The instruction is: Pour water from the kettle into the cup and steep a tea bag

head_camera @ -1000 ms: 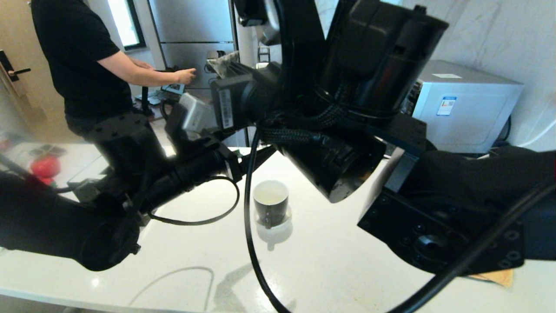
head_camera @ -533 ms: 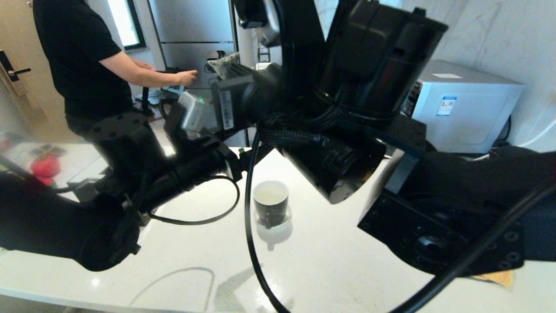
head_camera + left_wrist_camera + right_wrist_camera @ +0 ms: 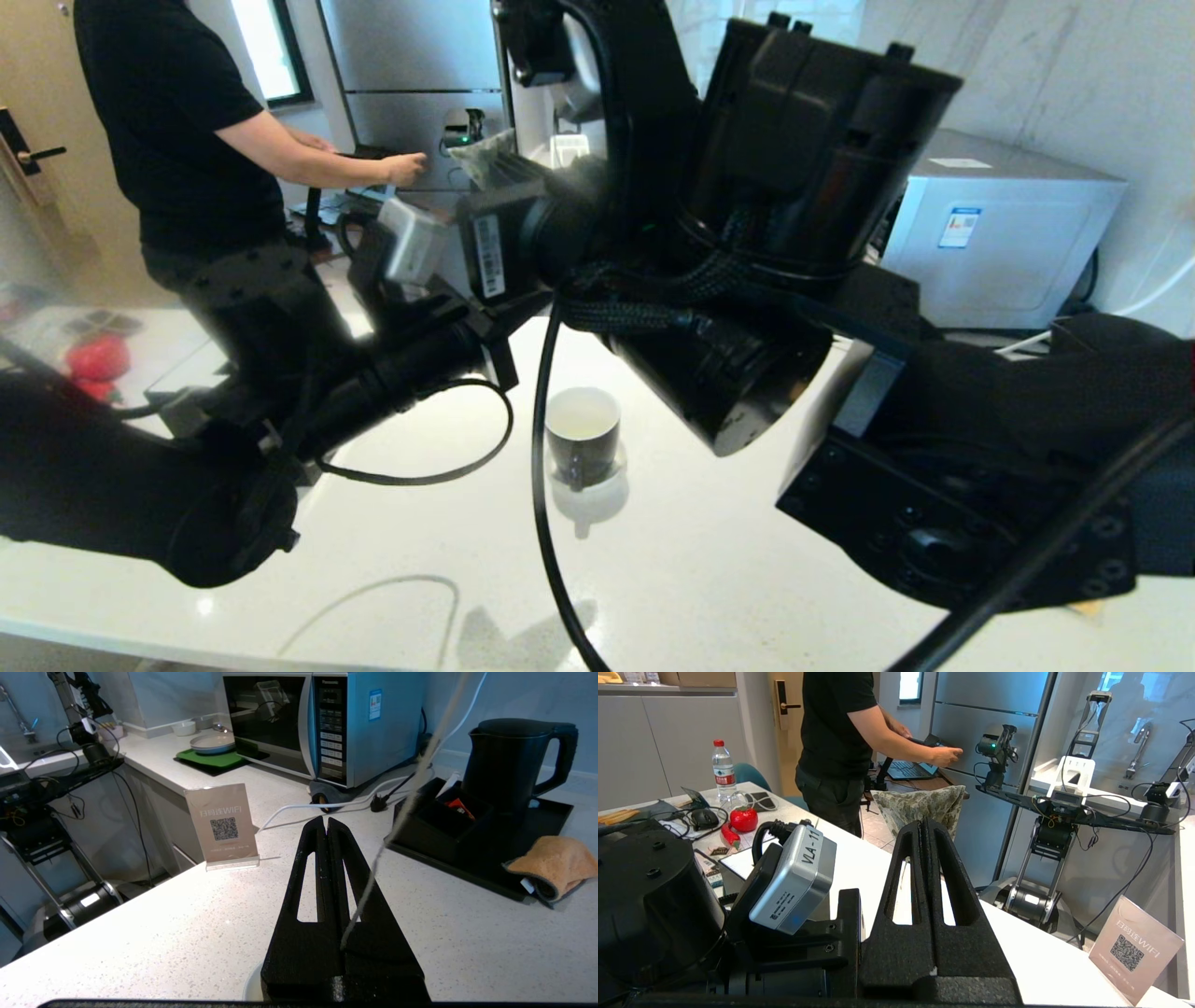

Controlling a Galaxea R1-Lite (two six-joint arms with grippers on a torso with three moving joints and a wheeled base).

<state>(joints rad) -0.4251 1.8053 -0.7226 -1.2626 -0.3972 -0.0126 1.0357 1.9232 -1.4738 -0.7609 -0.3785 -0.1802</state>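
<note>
L gripper (image 3: 327, 826) is clenched, fingers pressed flat together w/ no gap; a thin white string (image 3: 373, 877) runs diagonally across its right finger and up out of view twd the top of the left wrist view. String's lower end sits at the fingers' base, but can't tell if it's actually pinched, and the tea bag itself is visible at the R fingertips. Beyond the L fingertips and off to one side stands the kettle (image 3: 509, 765), upright on a black tray (image 3: 467, 868), w/ a small black box of sachets (image 3: 448, 821) just beside it on the same tray and an orange cloth (image 3: 556, 863) draped over the tray's near edge. Straight ahead of the L tips: microwave (image 3: 308, 723); to the other side, a WiFi QR sign (image 3: 223, 826) standing on the white counter (image 3: 140, 938). R gripper (image 3: 927, 828) is also clenched, holding the tea bag at its tips, raised above the counter w/ the L arm's wrist camera (image 3: 794, 882) close beside it. In the head view both arms crowd the frame; the cup (image 3: 583, 439) stands upright on the counter below and between them, white inside showing, well apart from either gripper. A person (image 3: 177, 121) in a black shirt stands past the counter's far side, hand out twd a laptop.
</note>
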